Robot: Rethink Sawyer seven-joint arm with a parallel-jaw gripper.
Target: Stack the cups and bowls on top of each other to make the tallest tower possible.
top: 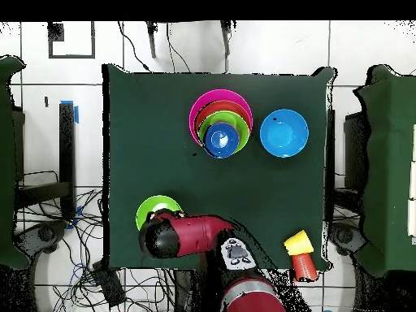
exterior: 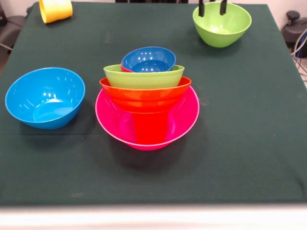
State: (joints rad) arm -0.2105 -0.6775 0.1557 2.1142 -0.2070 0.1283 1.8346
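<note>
The tower stands mid-table: a wide pink bowl [exterior: 184, 120] holds a red cup [exterior: 150, 128], with an orange bowl [exterior: 144, 93], a lime green bowl [exterior: 144, 76] and a small dark blue bowl [exterior: 148, 60] piled on top, tilted. A sliver of the small red bowl [exterior: 125, 69] shows under the blue one. The tower also shows in the overhead view [top: 221, 123]. My gripper [exterior: 212, 7] is open, its two black fingertips hanging over the mouth of the second lime green bowl [exterior: 222, 26] at the far right. The arm [top: 191, 236] covers part of that bowl [top: 153, 211].
A light blue bowl [exterior: 45, 97] sits alone left of the tower, but right of it in the overhead view [top: 284, 132]. A yellow cup [exterior: 55, 9] lies on its side at the far left corner; overhead it [top: 298, 241] lies next to a red-orange cup [top: 305, 264] at the table's edge.
</note>
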